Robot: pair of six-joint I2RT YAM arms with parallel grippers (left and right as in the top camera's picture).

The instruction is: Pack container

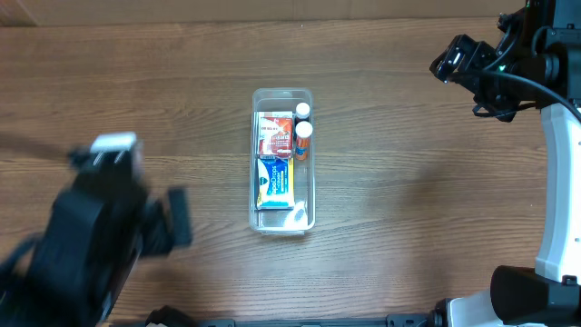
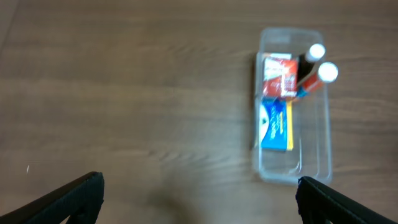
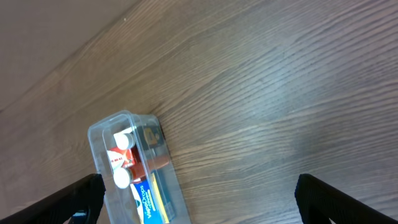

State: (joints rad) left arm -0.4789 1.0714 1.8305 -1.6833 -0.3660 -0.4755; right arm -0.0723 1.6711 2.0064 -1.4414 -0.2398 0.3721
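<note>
The clear container [image 1: 311, 186] stands at the table's middle. Inside lie a red box [image 1: 274, 135], a blue and yellow box [image 1: 275, 183] and two white-capped bottles [image 1: 303, 120]. It also shows in the left wrist view [image 2: 323, 134] and the right wrist view [image 3: 99, 138]. My left gripper [image 2: 199, 199] is open and empty, raised over the table left of the container. In the overhead view the left arm [image 1: 100, 241] is blurred at the lower left. My right gripper [image 3: 196, 199] is open and empty, high at the far right [image 1: 472, 68].
The wooden table [image 1: 418, 209] surrounds the container. The right arm's white base [image 1: 558, 227] stands at the right edge. No other loose objects show.
</note>
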